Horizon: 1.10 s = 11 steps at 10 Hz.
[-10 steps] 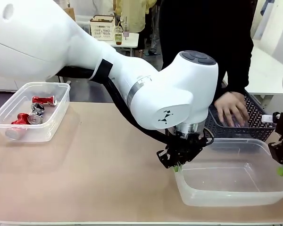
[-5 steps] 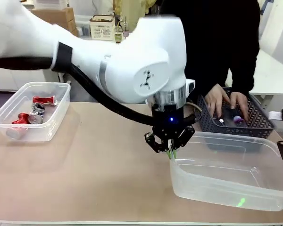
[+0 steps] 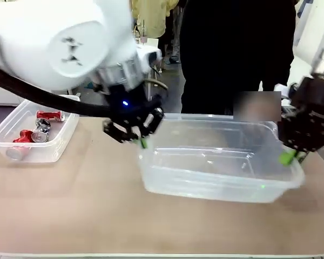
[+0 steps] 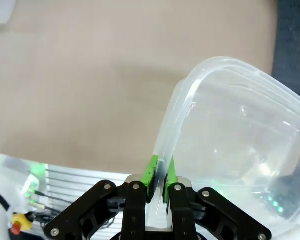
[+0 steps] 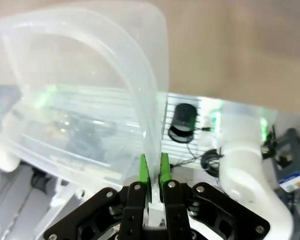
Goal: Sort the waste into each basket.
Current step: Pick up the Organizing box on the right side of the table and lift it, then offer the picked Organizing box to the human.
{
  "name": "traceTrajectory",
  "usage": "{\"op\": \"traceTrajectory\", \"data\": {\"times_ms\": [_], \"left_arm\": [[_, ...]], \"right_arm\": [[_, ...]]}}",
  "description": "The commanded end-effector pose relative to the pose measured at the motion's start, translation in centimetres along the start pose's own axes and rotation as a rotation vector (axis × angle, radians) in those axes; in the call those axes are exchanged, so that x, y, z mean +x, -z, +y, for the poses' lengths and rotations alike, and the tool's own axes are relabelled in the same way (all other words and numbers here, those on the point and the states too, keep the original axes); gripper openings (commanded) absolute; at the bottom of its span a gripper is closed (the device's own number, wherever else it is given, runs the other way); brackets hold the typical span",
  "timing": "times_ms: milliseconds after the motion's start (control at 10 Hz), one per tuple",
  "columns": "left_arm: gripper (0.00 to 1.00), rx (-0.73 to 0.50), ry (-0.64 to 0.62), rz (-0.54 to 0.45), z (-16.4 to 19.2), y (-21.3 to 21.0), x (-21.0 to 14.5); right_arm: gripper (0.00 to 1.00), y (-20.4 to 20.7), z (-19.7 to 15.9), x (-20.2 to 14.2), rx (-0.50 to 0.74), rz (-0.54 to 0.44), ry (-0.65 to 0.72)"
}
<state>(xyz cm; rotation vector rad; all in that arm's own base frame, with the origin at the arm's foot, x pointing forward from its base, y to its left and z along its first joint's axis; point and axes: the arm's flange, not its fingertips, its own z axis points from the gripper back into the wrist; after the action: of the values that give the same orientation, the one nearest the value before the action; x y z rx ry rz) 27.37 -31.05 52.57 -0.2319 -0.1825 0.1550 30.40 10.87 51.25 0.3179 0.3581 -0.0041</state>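
Partly done, by look of it: several crushed red and silver drink cans [image 3: 39, 131] lay in clear plastic rectangular tub [image 3: 59, 148] at left edge of worktop [image 3: 70, 205]. Mid-worktop, second clear plastic tub [image 3: 216, 175] looked empty. Left end effector [image 3: 140, 141] was clamped on its left rim, right end effector [image 3: 288, 157] clamped on its right rim. Sorting into second tub judged not yet begun.

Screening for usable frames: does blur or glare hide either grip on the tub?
Front view: motion blur smears left arm and right gripper; tub readable. Left wrist view: sharp, left gripper pinching the rim. Right wrist view: near tub wall soft, green reflections.
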Motion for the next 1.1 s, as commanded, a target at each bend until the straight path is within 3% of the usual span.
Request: {"op": "traceTrajectory", "data": {"times_ms": [0, 200, 300, 400, 1000], "left_arm": [[0.0, -0.064, -0.018, -0.105, 5.2, -0.9, 3.3], [0.0, -0.094, -0.032, -0.1, 8.1, -0.5, 6.8], [0.0, -0.025, -0.019, -0.078, 5.1, -1.4, 3.2], [0.0, -0.025, -0.019, -0.078, 5.1, -1.4, 3.2], [0.0, -0.025, -0.019, -0.078, 5.1, -1.4, 3.2]], "right_arm": [[0.0, -0.2, 4.1, 4.8, 0.014, 0.045, 0.07], [0.0, 1.4, 7.1, 7.6, 0.027, 0.052, 0.057], [0.0, 2.2, 7.4, 8.8, 0.031, 0.03, 0.12], [0.0, 1.3, 6.5, 7.0, 0.024, 0.03, 0.019], [0.0, 1.3, 6.5, 7.0, 0.024, 0.03, 0.019]]}}
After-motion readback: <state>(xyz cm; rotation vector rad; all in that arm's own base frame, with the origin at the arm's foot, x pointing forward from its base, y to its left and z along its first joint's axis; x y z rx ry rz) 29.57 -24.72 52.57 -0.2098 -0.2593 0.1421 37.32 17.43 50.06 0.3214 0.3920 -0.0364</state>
